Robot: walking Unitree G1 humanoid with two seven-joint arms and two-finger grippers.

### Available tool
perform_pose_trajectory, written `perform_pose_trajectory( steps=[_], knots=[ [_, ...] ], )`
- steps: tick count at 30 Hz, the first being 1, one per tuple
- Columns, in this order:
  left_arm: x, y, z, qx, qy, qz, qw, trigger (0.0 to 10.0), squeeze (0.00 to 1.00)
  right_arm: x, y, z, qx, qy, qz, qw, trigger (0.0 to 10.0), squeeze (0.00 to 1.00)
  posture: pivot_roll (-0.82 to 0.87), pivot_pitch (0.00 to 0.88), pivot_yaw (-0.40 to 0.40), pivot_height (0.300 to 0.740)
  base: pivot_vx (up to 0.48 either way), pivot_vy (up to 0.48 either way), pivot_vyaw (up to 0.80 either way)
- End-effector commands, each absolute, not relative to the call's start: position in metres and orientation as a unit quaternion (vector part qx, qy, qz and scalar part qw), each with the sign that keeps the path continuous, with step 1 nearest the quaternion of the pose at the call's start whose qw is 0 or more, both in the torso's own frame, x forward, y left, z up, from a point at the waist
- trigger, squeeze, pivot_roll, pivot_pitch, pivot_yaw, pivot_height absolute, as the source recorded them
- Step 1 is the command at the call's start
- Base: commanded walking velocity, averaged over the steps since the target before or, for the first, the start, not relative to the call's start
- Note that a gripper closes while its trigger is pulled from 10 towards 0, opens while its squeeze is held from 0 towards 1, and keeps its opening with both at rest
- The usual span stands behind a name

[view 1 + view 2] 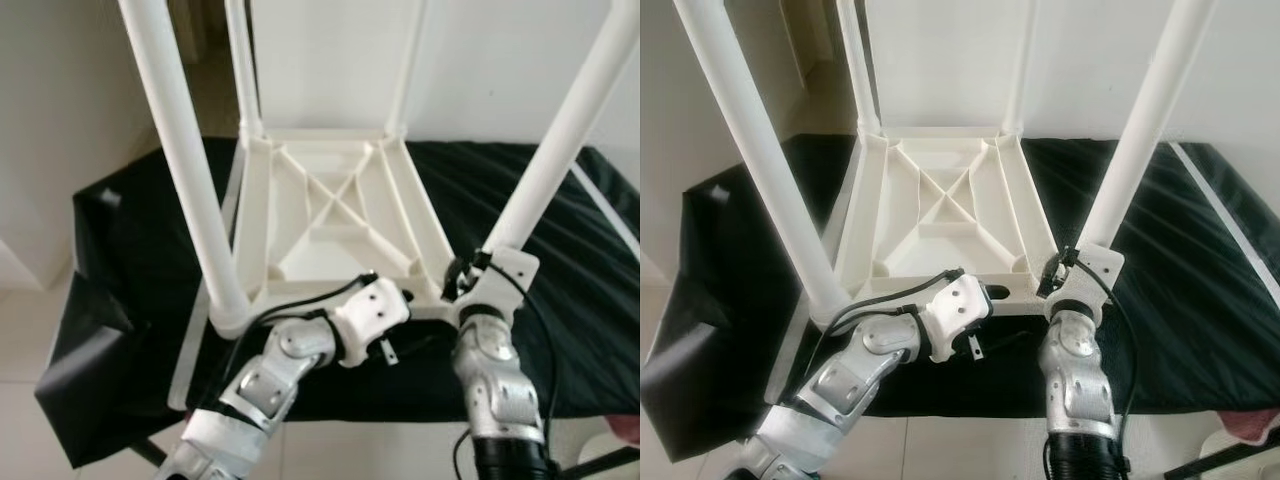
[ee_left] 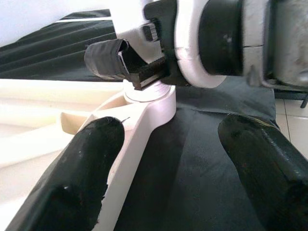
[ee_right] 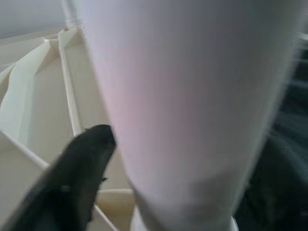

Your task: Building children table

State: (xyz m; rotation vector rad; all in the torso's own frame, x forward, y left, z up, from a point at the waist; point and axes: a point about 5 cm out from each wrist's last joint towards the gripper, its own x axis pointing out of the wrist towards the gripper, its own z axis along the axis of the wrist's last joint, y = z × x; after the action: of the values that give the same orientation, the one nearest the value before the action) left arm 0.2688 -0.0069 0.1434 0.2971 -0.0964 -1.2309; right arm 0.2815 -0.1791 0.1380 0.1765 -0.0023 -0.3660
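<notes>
Right claw [image 1: 1065, 268] pinching the base of the near-right leg [image 1: 1137, 140], right at the socket on the white children table [image 1: 940, 215]. In the right wrist view one black finger [image 3: 79, 168] lies against the leg [image 3: 187, 110], which is blurred by closeness. In the left wrist view a right claw finger [image 2: 115, 60] with ribbed pad is pressed to the same socket [image 2: 149, 103].

Left claw [image 2: 168, 159] spread wide, holding nothing, just beside the near-right socket, aimed at it over the black cloth [image 2: 192, 159]; one of its fingers [image 2: 82, 163] overlaps the table's near rim. In the head views the left wrist [image 1: 955, 312] sits at the table's near edge, between the two near legs.

Children table lies upside down, ribbed underside up with an X brace in the middle. Four white legs stand up from its corners: near-left leg [image 1: 760, 160], near-right one, and two far legs [image 1: 858, 65] at the back corners by the wall [image 1: 940, 50].

Table rests on the black cloth [image 1: 1200, 250], which covers a low desk and hangs off past the table's near-left leg. Pale tiled floor [image 1: 20, 400] beyond that hanging cloth edge.
</notes>
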Motion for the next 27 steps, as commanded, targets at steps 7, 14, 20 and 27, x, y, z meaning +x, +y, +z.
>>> perform_pose_trajectory(
  steps=[7,14,20,27],
  knots=[
    [0.267,-0.006,0.141,0.146,-0.043,-0.579,0.801,10.0,0.0,0.267,-0.185,0.132,0.079,-0.008,-0.122,0.989,10.0,0.0,0.0,0.0,-0.038,0.74,0.0,0.0,0.0],
    [0.266,-0.006,0.141,0.146,-0.042,-0.579,0.801,10.0,0.0,0.262,-0.2,0.133,0.055,-0.019,-0.051,0.997,10.0,0.0,-0.01,0.0,-0.034,0.74,0.0,0.0,0.0],
    [0.267,-0.006,0.141,0.145,-0.041,-0.579,0.801,10.0,0.0,0.263,-0.209,0.134,0.048,-0.02,-0.007,0.999,10.0,0.0,-0.01,0.0,-0.031,0.74,0.0,0.0,0.0],
    [0.269,-0.007,0.143,0.145,-0.045,-0.577,0.803,10.0,0.0,0.276,-0.224,0.14,0.006,-0.015,0.071,0.997,10.0,0.0,-0.01,0.0,-0.025,0.74,0.0,0.0,0.0]
  ],
)
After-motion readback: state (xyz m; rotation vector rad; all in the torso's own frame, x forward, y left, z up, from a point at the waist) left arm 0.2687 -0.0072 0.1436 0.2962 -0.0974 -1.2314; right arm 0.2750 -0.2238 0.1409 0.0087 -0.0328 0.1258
